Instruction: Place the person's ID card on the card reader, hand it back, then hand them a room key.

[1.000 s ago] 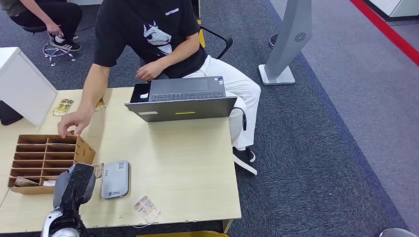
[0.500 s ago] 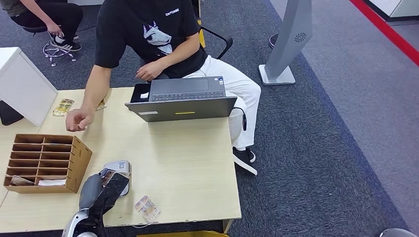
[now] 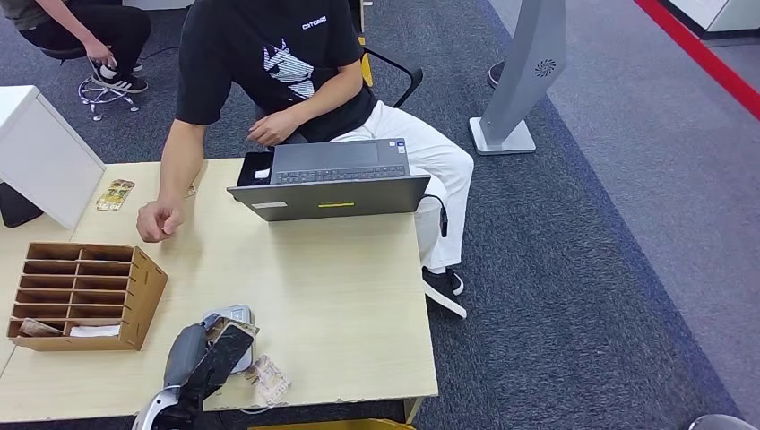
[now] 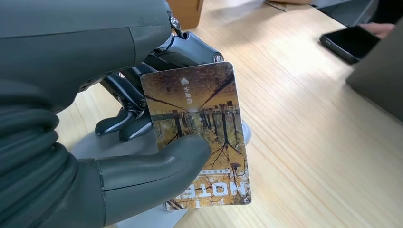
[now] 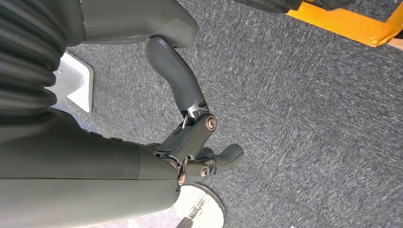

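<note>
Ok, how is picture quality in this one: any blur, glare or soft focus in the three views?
Head view: even light, sharp, soft shadows on the table. Left wrist view: the card held in the left hand is sharp with mild sheen; the phone behind is soft. Right wrist view: the right hand and the carpet are clear, no glare.

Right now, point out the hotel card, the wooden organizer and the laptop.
hotel card (image 4: 195, 123), left wrist view, middle of its printed face
wooden organizer (image 3: 148, 291), head view, its side wall
laptop (image 3: 336, 197), head view, back of its lid
</note>
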`<action>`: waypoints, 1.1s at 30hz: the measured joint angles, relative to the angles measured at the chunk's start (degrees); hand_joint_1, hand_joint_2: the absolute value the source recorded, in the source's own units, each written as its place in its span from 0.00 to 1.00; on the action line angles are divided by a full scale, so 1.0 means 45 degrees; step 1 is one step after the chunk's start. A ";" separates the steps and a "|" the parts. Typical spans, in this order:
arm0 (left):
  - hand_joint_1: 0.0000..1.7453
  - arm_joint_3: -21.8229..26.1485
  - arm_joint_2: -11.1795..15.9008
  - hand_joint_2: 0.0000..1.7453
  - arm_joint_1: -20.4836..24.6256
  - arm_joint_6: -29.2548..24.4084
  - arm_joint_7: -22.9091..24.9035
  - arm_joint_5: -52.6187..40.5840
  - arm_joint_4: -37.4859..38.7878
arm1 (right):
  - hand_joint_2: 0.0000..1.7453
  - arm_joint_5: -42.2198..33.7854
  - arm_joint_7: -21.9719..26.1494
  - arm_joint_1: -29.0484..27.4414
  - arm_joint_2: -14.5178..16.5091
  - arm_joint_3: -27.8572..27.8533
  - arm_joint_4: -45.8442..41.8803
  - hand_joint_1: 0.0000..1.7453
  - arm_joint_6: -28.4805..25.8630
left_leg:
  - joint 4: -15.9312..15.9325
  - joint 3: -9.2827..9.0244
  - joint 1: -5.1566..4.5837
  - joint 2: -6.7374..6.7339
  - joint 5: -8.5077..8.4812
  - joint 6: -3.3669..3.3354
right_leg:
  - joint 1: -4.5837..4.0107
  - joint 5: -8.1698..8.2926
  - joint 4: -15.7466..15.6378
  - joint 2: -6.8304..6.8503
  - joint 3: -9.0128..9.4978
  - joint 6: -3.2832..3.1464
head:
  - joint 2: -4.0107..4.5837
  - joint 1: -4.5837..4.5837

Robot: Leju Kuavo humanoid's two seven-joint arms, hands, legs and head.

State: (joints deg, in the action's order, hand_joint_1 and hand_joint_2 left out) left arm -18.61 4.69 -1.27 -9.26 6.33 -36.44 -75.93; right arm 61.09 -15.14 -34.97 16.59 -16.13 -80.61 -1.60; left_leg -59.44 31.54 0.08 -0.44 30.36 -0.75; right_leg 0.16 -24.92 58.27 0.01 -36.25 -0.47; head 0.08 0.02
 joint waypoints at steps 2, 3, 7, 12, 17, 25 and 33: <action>1.00 -0.0169 0.0002 1.00 -0.0030 0.0011 -0.0006 0.0006 0.0000 | 1.00 0.0000 0.0012 0.0003 0.0000 -0.0001 0.0026 0.00 0.0000 | 0.0000 0.0000 0.0000 0.0000 0.0001 -0.0001 | 0.0000 0.0000 -0.0001 0.0003 0.0001 0.0001 | 0.0000 0.0000; 1.00 -0.0229 0.0002 1.00 -0.0042 0.0016 -0.0010 0.0006 0.0000 | 1.00 0.0000 0.0012 0.0003 0.0000 -0.0004 0.0038 0.00 0.0000 | 0.0000 0.0000 0.0000 0.0000 0.0001 -0.0001 | 0.0001 0.0000 -0.0001 0.0004 0.0001 0.0001 | 0.0001 0.0000; 1.00 -0.0395 0.0016 1.00 -0.0070 0.0055 0.0006 0.0010 0.0000 | 1.00 -0.0002 0.0017 0.0021 0.0000 -0.0015 0.0091 0.00 0.0000 | 0.0000 0.0000 -0.0001 0.0002 0.0000 -0.0001 | 0.0003 0.0001 -0.0001 0.0008 0.0003 0.0002 | 0.0001 -0.0002; 1.00 -0.0514 0.0200 1.00 -0.0167 -0.0411 0.0053 0.0117 -0.0072 | 1.00 -0.0023 -0.0071 0.0066 0.0000 -0.0075 0.0151 0.00 0.0166 | 0.0000 -0.0002 0.0000 0.0001 -0.0003 0.0001 | 0.0003 0.0002 0.0001 0.0008 0.0004 0.0000 | 0.0001 0.0000; 1.00 0.0353 0.0714 1.00 -0.0611 -0.1463 -0.0294 0.0521 -0.1707 | 1.00 -0.0266 -0.0727 -0.0410 0.0000 -0.0002 -0.0467 0.00 0.0702 | 0.0000 0.0002 0.0007 -0.0002 -0.0008 0.0012 | -0.0012 0.0003 0.0006 0.0001 -0.0007 -0.0005 | 0.0001 -0.0002; 1.00 0.3954 0.1643 1.00 -0.0870 -0.2075 -0.0941 0.0493 -0.5510 | 1.00 -0.0431 -0.1524 -0.1017 0.0000 0.0368 -0.1424 0.00 0.0975 | 0.0005 0.0005 0.0035 -0.0012 -0.0011 0.0019 | -0.0022 0.0001 0.0013 -0.0009 -0.0009 -0.0011 | 0.0001 0.0000; 1.00 0.7255 0.2216 1.00 -0.1188 -0.1962 -0.0882 0.0393 -0.6014 | 1.00 -0.0678 -0.1835 -0.1137 0.0000 0.0471 -0.1752 0.00 0.1026 | 0.0004 0.0005 0.0033 -0.0004 -0.0017 0.0027 | -0.0022 -0.0001 0.0011 -0.0004 -0.0007 -0.0013 | 0.0001 0.0000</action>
State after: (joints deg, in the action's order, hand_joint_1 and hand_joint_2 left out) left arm 14.03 14.66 -6.61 -18.09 2.36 -34.67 -103.00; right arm 58.04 -23.39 -40.09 16.59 -14.01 -88.50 3.02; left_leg -59.42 31.56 0.23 -0.46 30.28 -0.63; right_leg 0.06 -24.93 58.32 0.00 -36.28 -0.53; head 0.09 0.02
